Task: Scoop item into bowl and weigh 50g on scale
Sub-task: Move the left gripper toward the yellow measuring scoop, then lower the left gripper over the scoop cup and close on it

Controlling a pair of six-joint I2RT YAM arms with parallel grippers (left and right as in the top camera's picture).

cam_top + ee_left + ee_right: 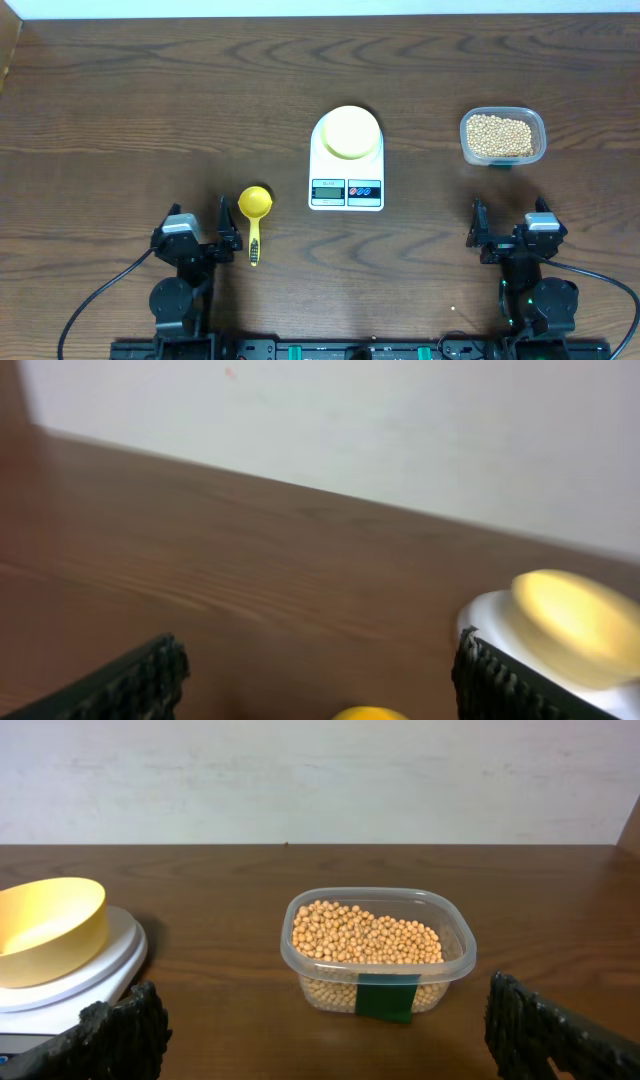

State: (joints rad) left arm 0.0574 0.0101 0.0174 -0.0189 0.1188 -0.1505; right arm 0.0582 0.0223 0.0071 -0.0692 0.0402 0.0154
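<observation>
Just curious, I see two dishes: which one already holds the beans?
The clear tub, right of the scale; the yellow bowl on the scale is empty.

We count one scale, one bowl and one yellow scoop, all on a single table. We also find one clear tub, and the beans in it are far too many for us to number, certainly many dozens. We count two grippers, the left gripper and the right gripper, and each wrist view shows us two fingers.
</observation>
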